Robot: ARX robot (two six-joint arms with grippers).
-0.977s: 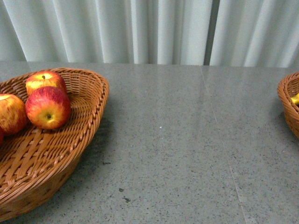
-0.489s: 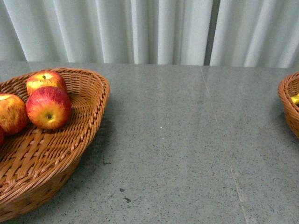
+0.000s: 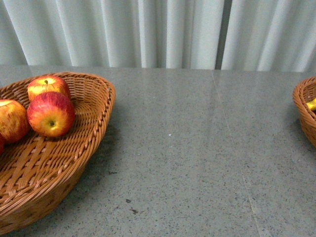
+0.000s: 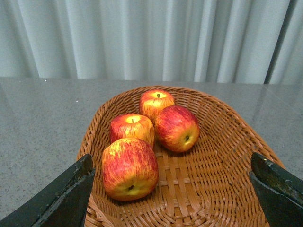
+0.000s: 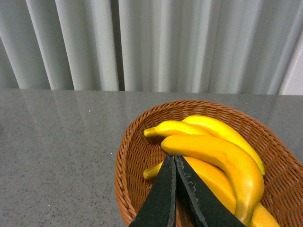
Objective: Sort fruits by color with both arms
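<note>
Red-yellow round apples point(image 4: 130, 168) in woven wicker basket point(image 4: 222, 142), under left hand point(image 4: 173, 189), wide open, empty. Curved yellow bananas point(image 5: 222, 156) lengthwise under right hand point(image 5: 176, 163), closed, empty. Counter point(image 3: 197, 148).

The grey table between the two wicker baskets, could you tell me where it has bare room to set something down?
The grey speckled tabletop lies bare from the left brown wicker basket across to the right wicker basket, and back to the white curtain. Crowded: four red-yellow apples fill the left basket's far half; glossy yellow bananas fill the right one.
</note>
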